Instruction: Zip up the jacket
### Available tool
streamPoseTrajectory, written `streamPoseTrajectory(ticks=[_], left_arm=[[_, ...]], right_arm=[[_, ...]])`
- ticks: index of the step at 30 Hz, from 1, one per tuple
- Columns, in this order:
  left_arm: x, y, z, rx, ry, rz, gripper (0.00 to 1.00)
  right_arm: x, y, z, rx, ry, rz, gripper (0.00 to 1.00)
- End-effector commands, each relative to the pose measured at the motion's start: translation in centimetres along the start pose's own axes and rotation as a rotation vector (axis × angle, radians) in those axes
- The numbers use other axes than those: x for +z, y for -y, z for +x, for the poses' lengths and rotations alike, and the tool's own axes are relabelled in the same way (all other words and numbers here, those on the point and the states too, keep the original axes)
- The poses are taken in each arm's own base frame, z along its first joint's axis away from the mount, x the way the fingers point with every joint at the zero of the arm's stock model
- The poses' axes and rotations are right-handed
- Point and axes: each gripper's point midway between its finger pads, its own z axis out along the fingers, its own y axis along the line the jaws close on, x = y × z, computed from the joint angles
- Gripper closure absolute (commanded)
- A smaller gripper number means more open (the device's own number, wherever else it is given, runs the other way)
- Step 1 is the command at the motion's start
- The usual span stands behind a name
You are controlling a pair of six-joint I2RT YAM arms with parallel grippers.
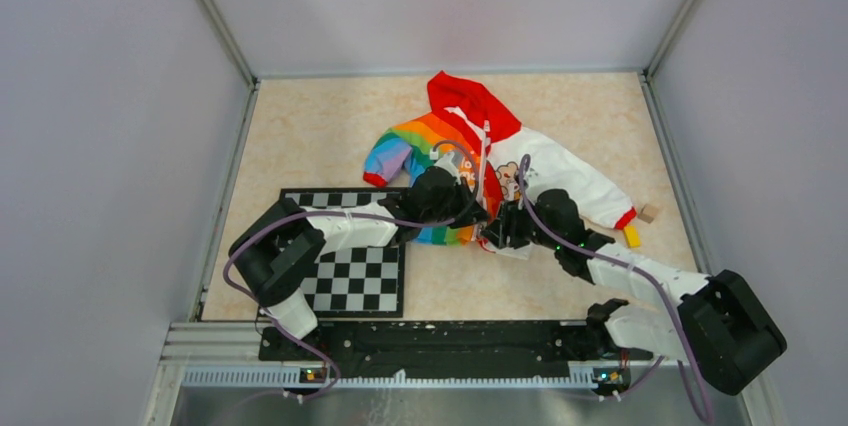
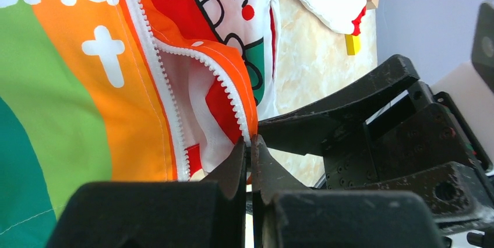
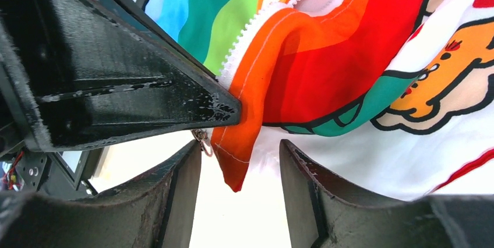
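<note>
The jacket (image 1: 545, 174) lies flat at the table's middle back, red hood away from me, rainbow half on the left, white cartoon half on the right. Its white zipper (image 2: 152, 56) is open at the bottom. My left gripper (image 1: 470, 208) is shut on the lower end of the orange zipper edge (image 2: 249, 121); its jaws pinch the toothed tape at their tips (image 2: 249, 143). My right gripper (image 1: 497, 231) is open just beside it. In the right wrist view the orange hem corner (image 3: 237, 163) hangs between its open fingers (image 3: 240, 150), touching neither. A small metal pull ring (image 3: 204, 141) shows by the left finger.
A black-and-white checkerboard mat (image 1: 352, 276) lies at the front left under the left arm. A yellow block (image 1: 631, 236) and a tan block (image 1: 650, 213) sit by the jacket's right cuff. Grey walls close in the table on three sides.
</note>
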Motion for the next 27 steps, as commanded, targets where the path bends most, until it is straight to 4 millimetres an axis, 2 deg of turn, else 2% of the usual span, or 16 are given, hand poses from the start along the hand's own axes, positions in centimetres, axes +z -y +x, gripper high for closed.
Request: streamPoseTrajectory(ticks=[1,7,11,15,21,25,27], left_arm=[[0.1,1.5,-1.0,0.027,0.019,0.029,1.00],[0.1,1.6,-0.9,0.029,0.015,0.034,1.00],[-0.1,1.8,-1.1,0.034,0.017,0.038,1.00],[-0.3,2.0,-1.3,0.044,0.024,0.040,1.00],[-0.4,2.3,-1.3,0.056,0.019,0.052,1.00],[-0.5,2.7,-1.2,0.077,0.010,0.073,1.00],[-0.6,3.0,-1.2,0.093,0.007,0.089,1.00]], right_arm=[[-0.6,-1.8,-2.9,-0.065,0.085,-0.049,0.48],[-0.7,-1.6,-3.6,-0.076,0.111,-0.033,0.48],[-0.5,-1.4,-3.4,-0.073,0.106,-0.023,0.52],[-0.3,-1.2,-3.2,-0.071,0.100,-0.020,0.59],[-0.2,-1.6,-3.2,-0.079,0.100,-0.041,0.78],[-0.1,-2.0,-3.5,-0.074,0.113,-0.063,0.86],[0.0,-2.1,-3.6,-0.079,0.122,-0.075,0.93]])
